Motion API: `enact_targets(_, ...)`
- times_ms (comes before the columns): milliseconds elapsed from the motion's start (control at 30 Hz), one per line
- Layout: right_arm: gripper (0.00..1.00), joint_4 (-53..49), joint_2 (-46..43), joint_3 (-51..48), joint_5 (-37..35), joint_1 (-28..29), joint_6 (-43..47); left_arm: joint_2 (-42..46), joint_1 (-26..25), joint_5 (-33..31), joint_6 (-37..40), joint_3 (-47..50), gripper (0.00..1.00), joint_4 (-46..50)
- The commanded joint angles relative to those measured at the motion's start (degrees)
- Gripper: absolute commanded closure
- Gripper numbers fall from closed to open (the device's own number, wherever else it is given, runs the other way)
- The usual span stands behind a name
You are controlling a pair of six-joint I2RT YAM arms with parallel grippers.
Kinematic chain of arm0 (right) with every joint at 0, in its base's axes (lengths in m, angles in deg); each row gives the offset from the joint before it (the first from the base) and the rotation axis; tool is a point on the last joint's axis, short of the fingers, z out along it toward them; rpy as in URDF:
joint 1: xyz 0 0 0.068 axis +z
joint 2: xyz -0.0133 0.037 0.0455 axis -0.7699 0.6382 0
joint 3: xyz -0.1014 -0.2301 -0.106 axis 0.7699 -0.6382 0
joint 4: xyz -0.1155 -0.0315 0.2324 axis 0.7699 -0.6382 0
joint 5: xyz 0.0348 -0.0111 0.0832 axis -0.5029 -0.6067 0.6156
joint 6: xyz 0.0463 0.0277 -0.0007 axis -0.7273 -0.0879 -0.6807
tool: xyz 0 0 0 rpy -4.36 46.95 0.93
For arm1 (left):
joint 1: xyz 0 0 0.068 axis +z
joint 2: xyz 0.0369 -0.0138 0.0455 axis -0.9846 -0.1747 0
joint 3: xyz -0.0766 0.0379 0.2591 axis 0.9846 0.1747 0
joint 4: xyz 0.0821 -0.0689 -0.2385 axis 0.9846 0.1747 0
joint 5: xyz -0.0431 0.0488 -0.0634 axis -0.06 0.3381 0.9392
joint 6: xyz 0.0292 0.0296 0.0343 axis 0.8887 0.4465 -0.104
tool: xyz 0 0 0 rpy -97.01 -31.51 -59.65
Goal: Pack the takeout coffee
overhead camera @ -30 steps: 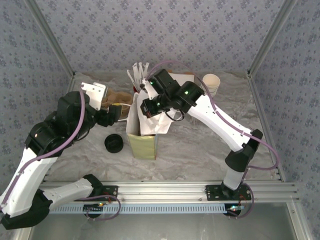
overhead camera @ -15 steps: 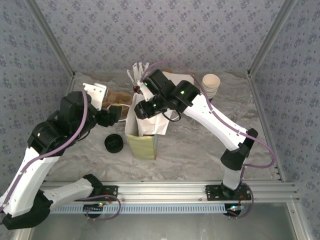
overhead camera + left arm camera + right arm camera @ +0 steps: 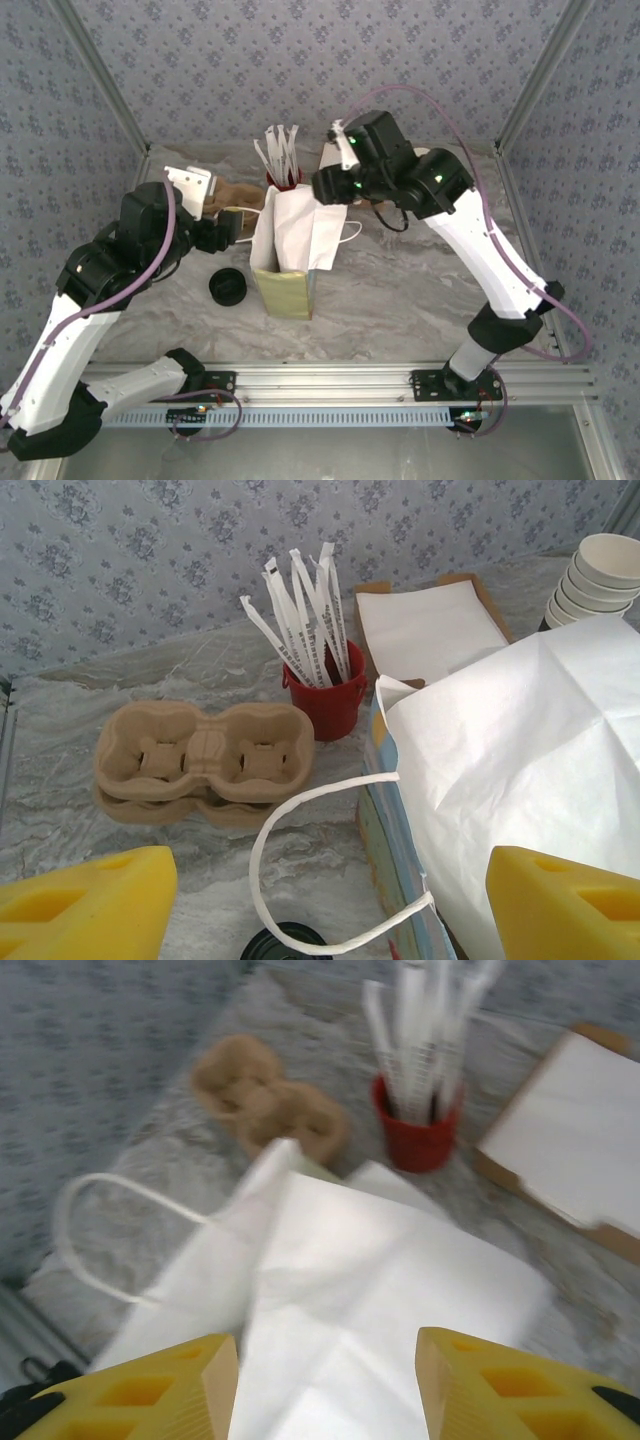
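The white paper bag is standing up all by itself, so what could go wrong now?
1. The paper bag stands with neither gripper holding it, and the open right gripper hangs over its floppy top. A bump could tip it over.
2. Its handle loop dangles right in front of the open left gripper, so it might snag if that arm moves in.
3. The red cup of stirrers sits close behind the bag and could get knocked.
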Motion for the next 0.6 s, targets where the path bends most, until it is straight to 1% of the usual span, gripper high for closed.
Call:
enact_targets(0, 0.44, -0.2, -3.2, -7.2, -3.0, -2.9, -4.6, 0.7, 0.5, 1.2, -0.5, 0.8, 0.19, -1.3)
enact_targets(100, 0.40, 3.0, -6.1, -13.4, 0.8, -5.1, -7.4, 0.5, 0.8, 2.0, -0.6, 1.2, 0.19, -1.6)
enact_targets(200, 0.39, 7.7, -7.7, -18.5, 6.1, -6.9, -9.7, 0.4, 0.9, 3.0, -0.5, 1.5, 0.19, -2.1)
enact_targets(367, 0.40, 12.7, -7.8, -22.4, 12.2, -7.9, -11.4, 0.3, 0.9, 3.4, -0.7, 1.4, 0.19, -2.2)
enact_targets(433, 0.41, 14.2, -7.7, -23.4, 13.6, -8.1, -12.1, 0.2, 0.9, 3.6, -0.9, 1.6, 0.19, -2.3)
enact_targets(567, 0.43, 14.2, -6.4, -23.7, 14.2, -8.4, -12.8, 0.3, 0.9, 3.8, -1.0, 1.8, 0.19, -2.3)
